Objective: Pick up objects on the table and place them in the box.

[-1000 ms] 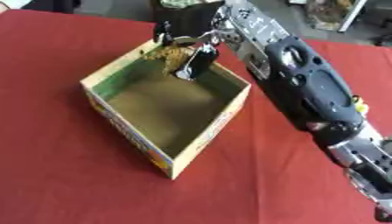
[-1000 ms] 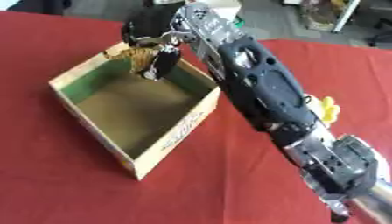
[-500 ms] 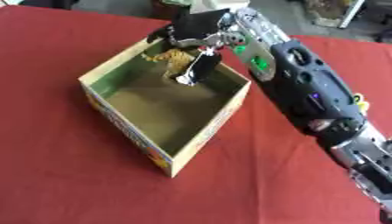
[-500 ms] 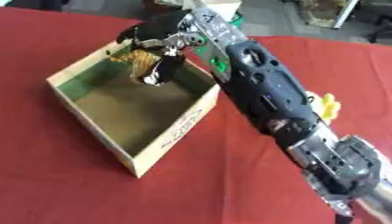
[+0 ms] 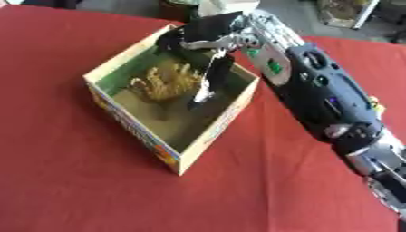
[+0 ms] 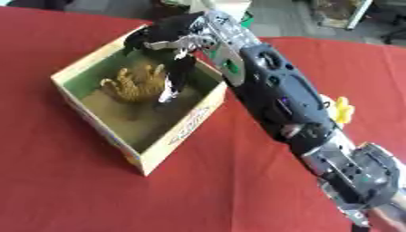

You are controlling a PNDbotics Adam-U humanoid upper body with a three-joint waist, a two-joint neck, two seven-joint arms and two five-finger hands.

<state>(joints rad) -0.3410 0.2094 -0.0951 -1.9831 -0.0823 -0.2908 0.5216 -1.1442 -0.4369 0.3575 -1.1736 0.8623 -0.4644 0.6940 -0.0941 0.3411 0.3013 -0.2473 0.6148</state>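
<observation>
Fingers on your right hand (image 5: 208, 54) slant down into the box (image 6: 173, 138), relaxed and not curled round anything as far as I can tell. The tan striped toy (image 6: 136, 84), some kind of animal figure, sits inside the box on the far half of the floor, just beside those fingers. I can't tell if they're touching it or just next to it.

So the risk from here is mostly about getting out clean. If you pull the hand up at an angle, a fingertip could snag the toy and drag it up or flip it over the wall. The arm also runs right over the box's far-right wall, so a sideways sweep could shove the whole box across the red tablecloth (image 5: 79, 181), and it looks like light cardboard.

Also heads up, there's something yellow (image 6: 342, 110) on the cloth tucked right against the forearm. Swing back carelessly and you may knock it off.

Left hand isn't showing anywhere.
</observation>
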